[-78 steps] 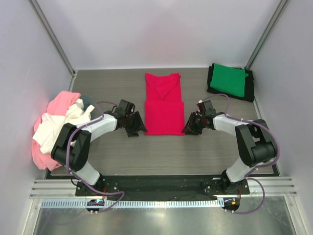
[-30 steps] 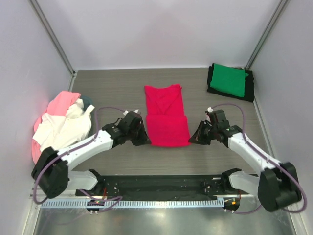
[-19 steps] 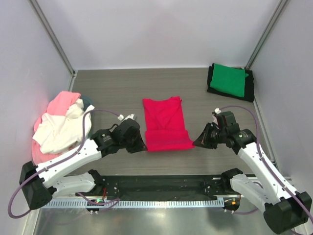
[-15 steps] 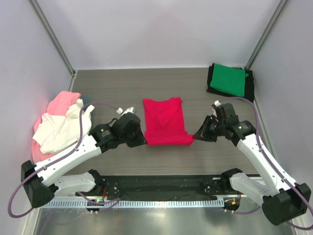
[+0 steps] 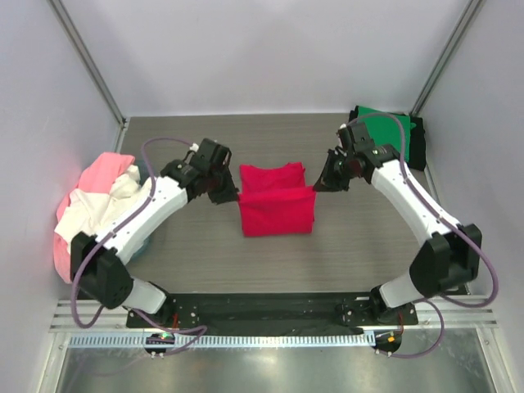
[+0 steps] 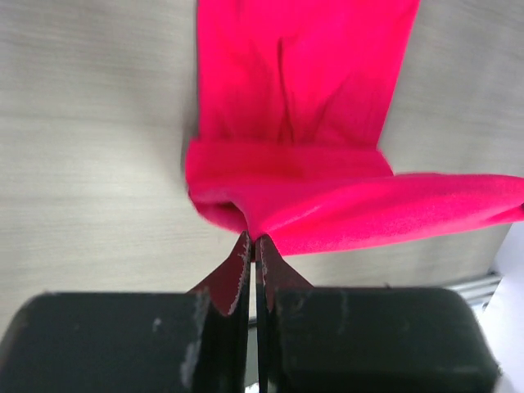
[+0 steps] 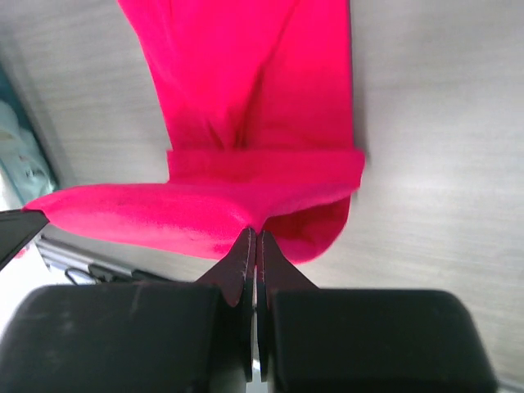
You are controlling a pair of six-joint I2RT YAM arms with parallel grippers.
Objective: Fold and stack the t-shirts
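Note:
The crimson t-shirt (image 5: 276, 211) lies in the middle of the table, its near part lifted and doubled back over its far part. My left gripper (image 5: 232, 195) is shut on the left corner of the raised edge, and my right gripper (image 5: 320, 187) is shut on the right corner. In the left wrist view the closed tips of the left gripper (image 6: 252, 240) pinch a point of the red cloth (image 6: 303, 115). The right wrist view has the right gripper (image 7: 255, 235) pinching the red cloth (image 7: 246, 98) likewise. Between the two grips the edge hangs stretched above the table.
A folded green t-shirt (image 5: 385, 135) rests on a black one (image 5: 418, 147) at the far right corner. A loose heap of light pink (image 5: 102, 172), white (image 5: 94, 214) and greyish-teal cloth lies at the left wall. Walls close in on three sides.
Both grippers, still shut on the crimson shirt's near corners, have lifted them and carried them away from the arm bases, folding the near half over the far half.

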